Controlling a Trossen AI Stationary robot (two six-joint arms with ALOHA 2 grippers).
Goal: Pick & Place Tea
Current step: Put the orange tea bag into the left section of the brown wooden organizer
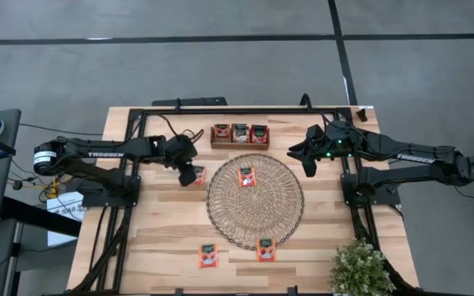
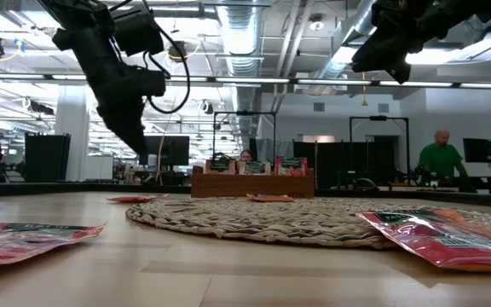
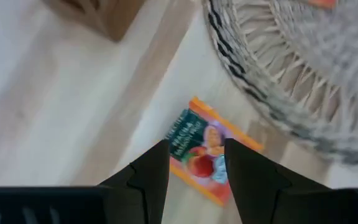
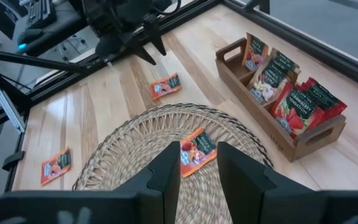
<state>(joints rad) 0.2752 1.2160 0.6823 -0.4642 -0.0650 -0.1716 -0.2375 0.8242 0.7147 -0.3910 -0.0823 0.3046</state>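
Observation:
Four red-orange tea packets lie flat outside the tray: one on the table [image 1: 198, 174] at the round woven mat's left rim, one on the mat [image 1: 246, 176], one at the mat's near edge [image 1: 266, 248], one on the table near it [image 1: 208, 256]. The wooden tray [image 1: 239, 134] holds several more packets [image 4: 294, 106] standing upright. My left gripper [image 3: 194, 165] is open and hovers over the packet beside the mat [image 3: 199, 151]; the low view shows it [image 2: 139, 147] clear above the table. My right gripper [image 4: 197, 163] is open, raised near the mat's far right rim [image 1: 307, 158].
The woven mat [image 1: 255, 200] fills the table's middle. A potted plant [image 1: 359, 267] stands at the near right corner. Both arm bases sit at the table's left and right edges. Bare wood shows to the left of the mat and along the near edge. People show in the room beyond.

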